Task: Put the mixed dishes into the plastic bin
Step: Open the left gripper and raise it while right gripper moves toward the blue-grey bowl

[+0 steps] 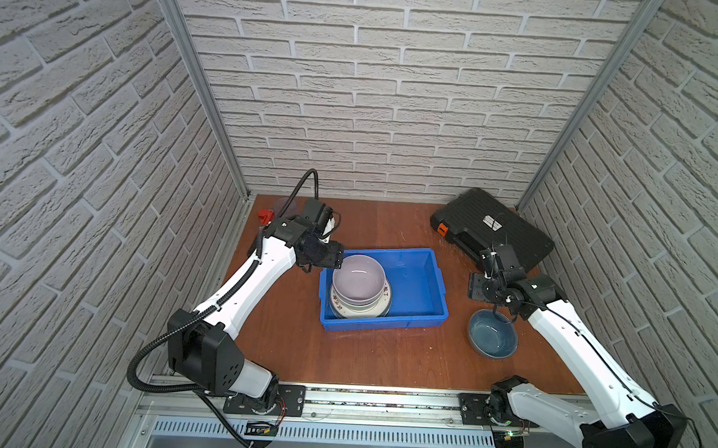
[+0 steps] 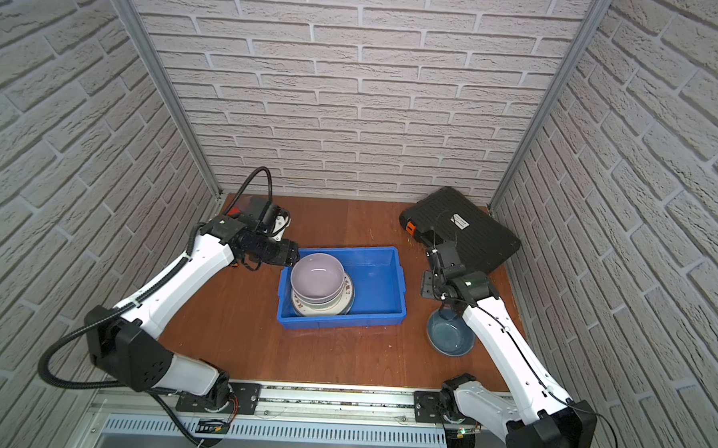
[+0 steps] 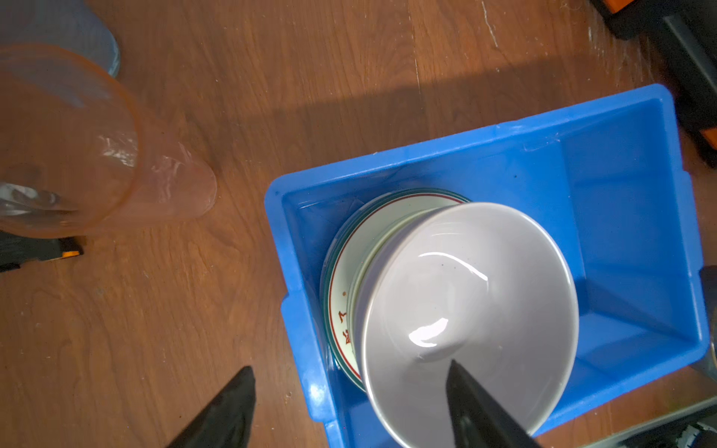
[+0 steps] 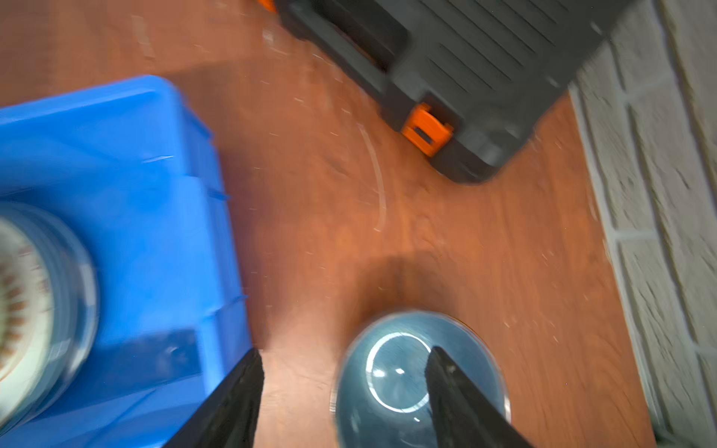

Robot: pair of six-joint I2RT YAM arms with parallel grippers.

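Observation:
The blue plastic bin (image 1: 415, 283) (image 2: 373, 284) (image 3: 620, 186) (image 4: 116, 155) sits mid-table. In its left half a lilac bowl (image 1: 358, 280) (image 2: 316, 276) (image 3: 465, 310) rests on a paler bowl and a teal-rimmed plate (image 3: 340, 294). My left gripper (image 1: 331, 260) (image 2: 291, 257) (image 3: 350, 366) stands open at the bin's left wall, one finger over the lilac bowl's inside, the other over the table, gripping nothing. A blue-grey bowl (image 1: 493, 333) (image 2: 450, 336) (image 4: 395, 380) sits on the table right of the bin. My right gripper (image 1: 481, 286) (image 2: 429, 284) (image 4: 344, 351) is open above its rim.
A black tool case (image 1: 492, 231) (image 2: 461, 229) (image 4: 465, 58) with orange latches lies at the back right. Clear tumblers (image 1: 285, 205) (image 3: 77, 147) and a red tool (image 1: 266, 216) stand at the back left behind the left arm. Brick walls close in on three sides.

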